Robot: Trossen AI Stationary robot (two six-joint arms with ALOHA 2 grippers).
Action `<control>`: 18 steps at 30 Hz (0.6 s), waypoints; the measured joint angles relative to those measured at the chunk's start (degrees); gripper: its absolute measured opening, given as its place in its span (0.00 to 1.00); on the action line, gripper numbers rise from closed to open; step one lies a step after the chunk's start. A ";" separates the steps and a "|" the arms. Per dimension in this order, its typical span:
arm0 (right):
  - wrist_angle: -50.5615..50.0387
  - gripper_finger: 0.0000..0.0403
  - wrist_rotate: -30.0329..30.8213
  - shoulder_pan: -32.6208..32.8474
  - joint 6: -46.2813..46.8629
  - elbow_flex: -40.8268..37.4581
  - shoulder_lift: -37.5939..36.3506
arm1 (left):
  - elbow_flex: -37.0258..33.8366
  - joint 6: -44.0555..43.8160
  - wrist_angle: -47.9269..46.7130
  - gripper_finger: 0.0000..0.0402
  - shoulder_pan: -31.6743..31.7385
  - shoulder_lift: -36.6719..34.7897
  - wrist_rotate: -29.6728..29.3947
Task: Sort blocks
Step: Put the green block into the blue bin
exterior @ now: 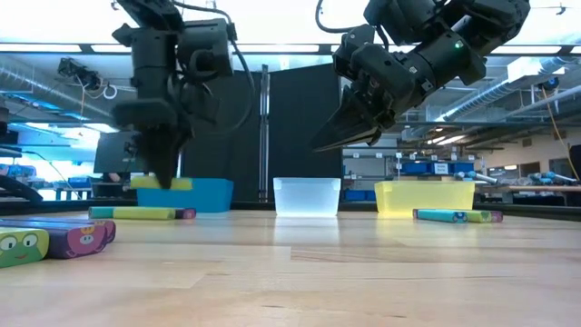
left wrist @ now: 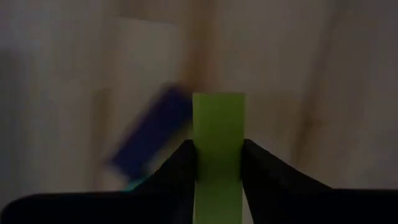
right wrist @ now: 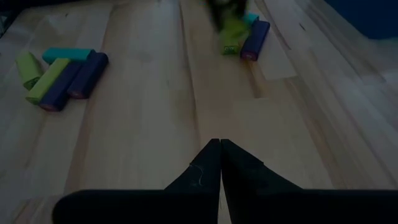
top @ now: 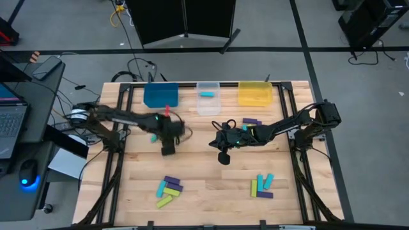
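My left gripper [exterior: 165,180] hangs over the table's left middle, shut on a lime green block [left wrist: 217,124] held above the table. Under it lie a purple block [left wrist: 152,140] and a lime one [exterior: 143,213]. Over the table's middle, my right gripper [right wrist: 219,149] is shut, holds nothing and slants down above bare wood. More blocks lie flat in loose groups: one at the near left [top: 168,190], one at the near right [top: 262,186], one by the yellow bin [top: 251,121]. My left gripper pinches the lime green block by its two long sides [left wrist: 217,155], about midway along it, between its two fingers [left wrist: 186,163]. The fingers come from above, pointing down, and lie across the block. The block hangs level and clear of the table [exterior: 163,183].
Three bins stand in a row at the far edge: blue [top: 160,96], clear [top: 208,101] with a cyan block [top: 206,94] in it, and yellow [top: 254,93]. Bare wood lies at the near middle between the two near groups of blocks.
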 joint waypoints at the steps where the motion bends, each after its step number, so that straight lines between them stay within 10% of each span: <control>1: 0.02 0.06 0.00 0.00 0.00 0.00 -0.02 | 0.22 0.34 -0.28 0.27 1.94 -1.29 -0.19; 18: 0.42 0.06 0.00 0.00 0.02 0.00 0.00 | 15.60 17.38 -6.69 0.27 35.66 0.30 -5.79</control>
